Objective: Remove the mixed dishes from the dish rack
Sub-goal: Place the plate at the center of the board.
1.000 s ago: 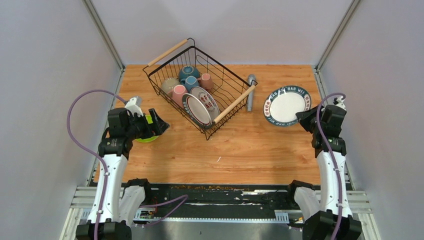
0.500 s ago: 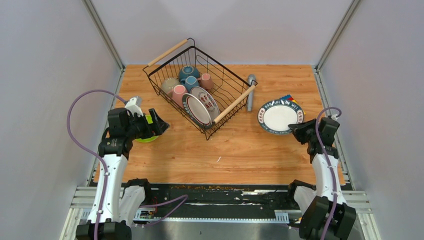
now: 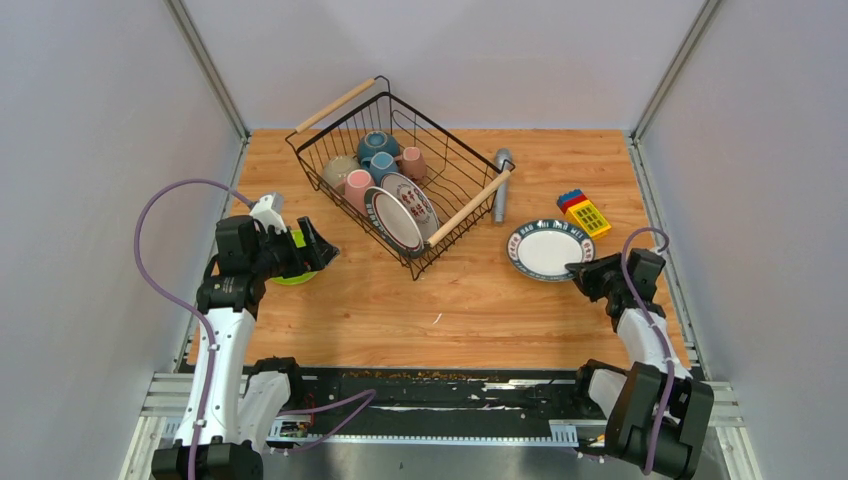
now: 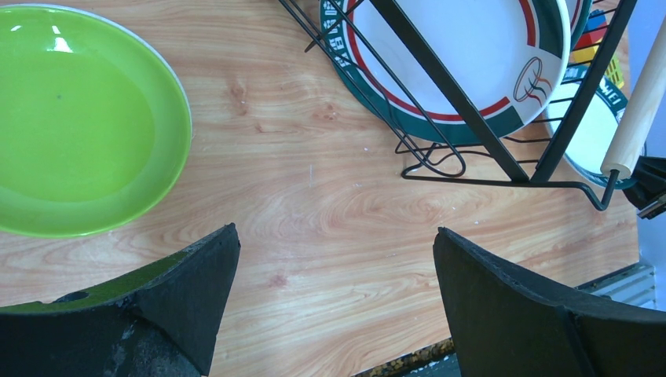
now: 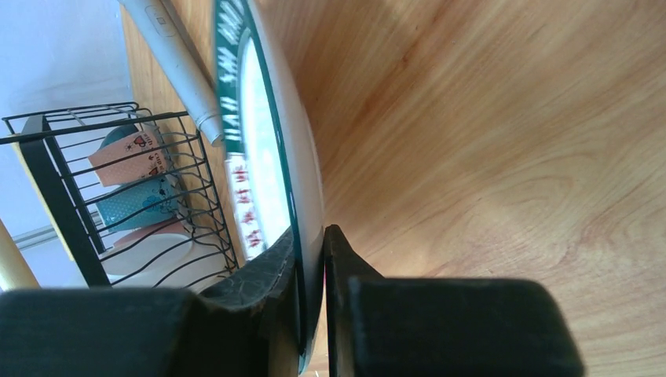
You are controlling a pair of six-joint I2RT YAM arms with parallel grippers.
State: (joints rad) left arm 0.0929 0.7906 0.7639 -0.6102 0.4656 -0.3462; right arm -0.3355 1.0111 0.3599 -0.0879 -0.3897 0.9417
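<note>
**A plate held low on the right, and a rack far from empty**

From above, the right tool pinches the near rim of a white plate with a dark teal lettered rim. It holds the plate low over the pale wood-grain counter, near a grey cylinder and a yellow-red-blue toy block. The black wire dish rack with wooden rod handles holds two white patterned-rim plates on edge, pink mugs, a blue-grey mug, a teal bowl and a beige bowl. The left tool hangs beside a lime-green plate lying on the counter, well apart from the rack. I'd say the step in hand is setting the lettered plate down. It needs lowering flat and a clean release, and the fingers should draw back without dragging it. Plain pale walls close in on three sides, and a metal rail runs along the near edge.

The left wrist view shows that tool spread wide with only bare wood between its fingers. The green plate is off to one side and the rack's corner is ahead.

The right wrist view shows both fingers pressed onto the plate's rim. The plate is seen edge-on and tilted, and I cannot tell whether its far edge touches the wood.
</note>
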